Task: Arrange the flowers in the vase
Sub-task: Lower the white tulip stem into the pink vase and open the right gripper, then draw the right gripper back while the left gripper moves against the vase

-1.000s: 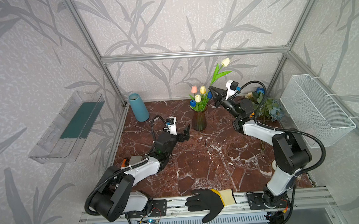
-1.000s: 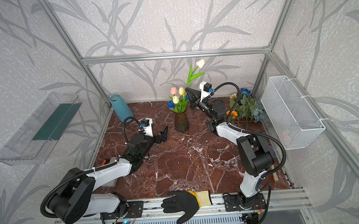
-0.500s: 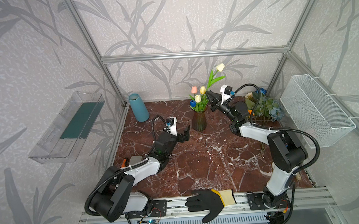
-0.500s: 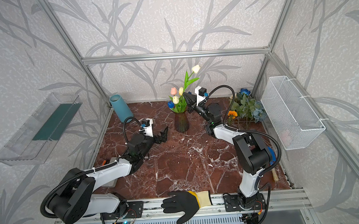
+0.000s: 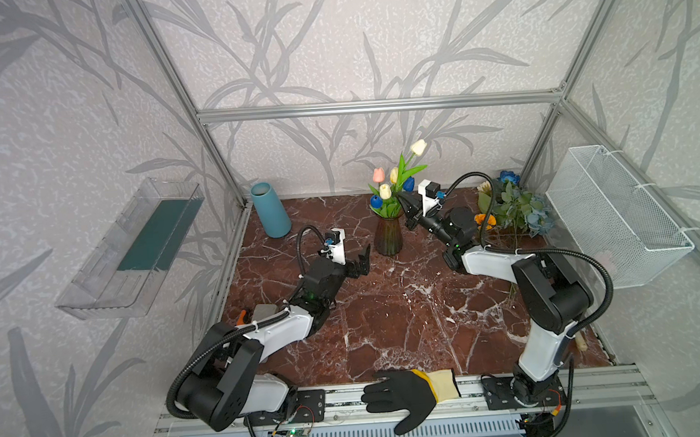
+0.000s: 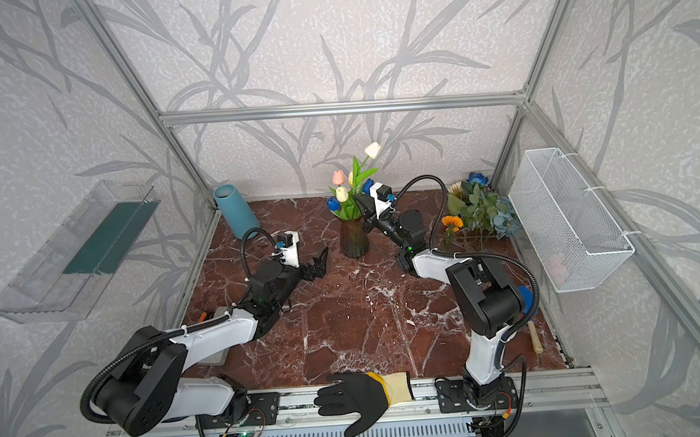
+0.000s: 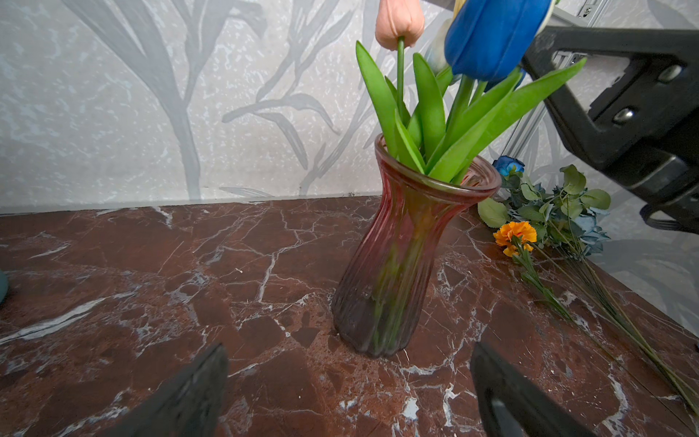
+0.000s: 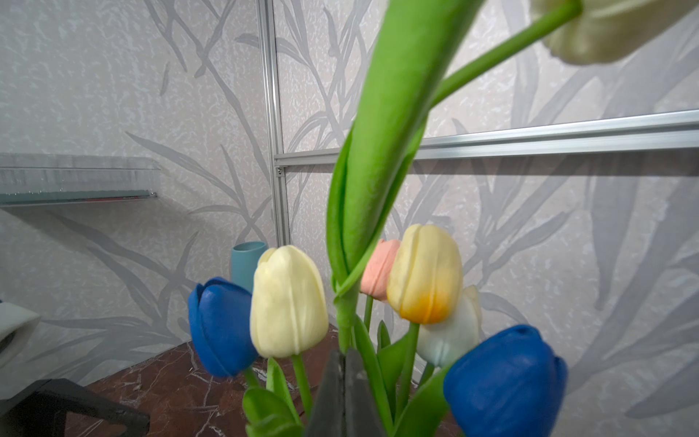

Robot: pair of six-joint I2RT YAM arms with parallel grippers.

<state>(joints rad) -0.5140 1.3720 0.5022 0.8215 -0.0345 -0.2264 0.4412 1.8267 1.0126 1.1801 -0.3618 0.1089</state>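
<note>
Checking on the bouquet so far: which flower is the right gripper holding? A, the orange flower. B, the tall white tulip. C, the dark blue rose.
B: the right gripper is shut on the green stem of the tall white tulip, while the orange flower and the dark blue rose lie on the table.

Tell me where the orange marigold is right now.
In both top views the orange marigold lies on the marble table at the back right, just left of the dusty-blue bunch and right of the vase.
</note>
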